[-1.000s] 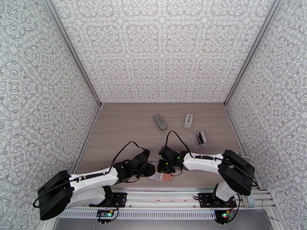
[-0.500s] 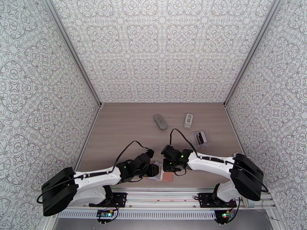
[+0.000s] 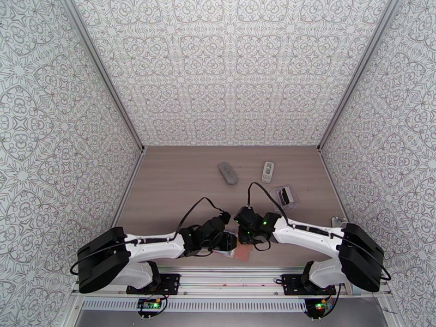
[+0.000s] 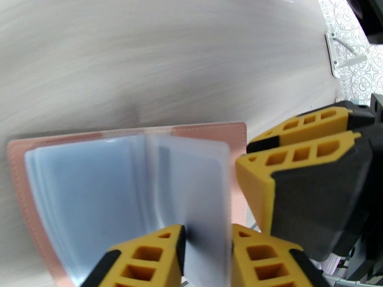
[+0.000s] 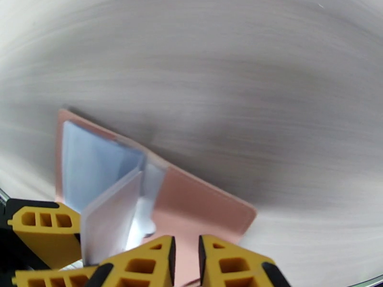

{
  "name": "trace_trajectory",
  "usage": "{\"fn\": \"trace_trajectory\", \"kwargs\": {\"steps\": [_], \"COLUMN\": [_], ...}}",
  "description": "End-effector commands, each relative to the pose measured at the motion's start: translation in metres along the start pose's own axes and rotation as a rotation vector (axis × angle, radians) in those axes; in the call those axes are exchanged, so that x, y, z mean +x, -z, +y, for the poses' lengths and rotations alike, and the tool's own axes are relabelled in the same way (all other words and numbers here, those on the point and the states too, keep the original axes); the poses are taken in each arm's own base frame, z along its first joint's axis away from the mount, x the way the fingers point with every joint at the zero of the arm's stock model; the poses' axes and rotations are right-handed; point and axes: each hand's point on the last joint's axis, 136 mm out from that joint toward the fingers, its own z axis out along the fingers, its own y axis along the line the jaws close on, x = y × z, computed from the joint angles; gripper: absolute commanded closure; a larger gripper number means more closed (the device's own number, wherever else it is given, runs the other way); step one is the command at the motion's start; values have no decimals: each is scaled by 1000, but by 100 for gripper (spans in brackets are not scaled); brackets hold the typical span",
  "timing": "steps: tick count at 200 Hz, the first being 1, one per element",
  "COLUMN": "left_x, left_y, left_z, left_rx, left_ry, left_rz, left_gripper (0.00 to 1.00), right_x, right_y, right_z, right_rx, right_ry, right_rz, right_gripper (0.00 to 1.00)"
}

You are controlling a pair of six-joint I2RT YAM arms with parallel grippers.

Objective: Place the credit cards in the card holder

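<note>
The pink card holder [image 3: 242,253] lies open at 6 o'clock on the table [image 3: 180,181]. Our left pincer [image 4: 207,235] stands narrow around a lifted clear sleeve [image 4: 201,178]. The right pincer [image 5: 185,245] is narrow at the cover edge. We should spread the pocket mouth gently.

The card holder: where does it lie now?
The card holder lies open at the near edge of the table in the top view, midway between the left gripper and the right gripper.
</note>
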Motion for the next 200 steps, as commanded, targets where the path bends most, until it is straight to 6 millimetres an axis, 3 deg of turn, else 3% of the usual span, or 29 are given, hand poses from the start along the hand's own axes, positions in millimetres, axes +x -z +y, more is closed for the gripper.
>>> {"fn": "trace_trajectory", "kwargs": {"steps": [1,68,140,168,200], "left_x": [-2,-2,-3,-8,-15], "left_y": [-5,-11,-9,0,14], "left_z": [-22,-32,-32,-27,-4], "left_rx": [54,67,60,34,-19], "left_ry": [-33,-50,-52,-52,-12], "left_rz": [5,16,12,-20,-46], "left_gripper": [64,58,56,55,56], "right_x": [-1,-5,-6,-2,3], "right_y": [4,10,21,15,6], "right_z": [-13,-29,-37,-35,-31], "right_rx": [24,35,30,10,-27], "right_ry": [-1,-28,-29,-32,-37], "right_rz": [-18,-34,-44,-19,16], "right_gripper": [76,74,62,54,47]}}
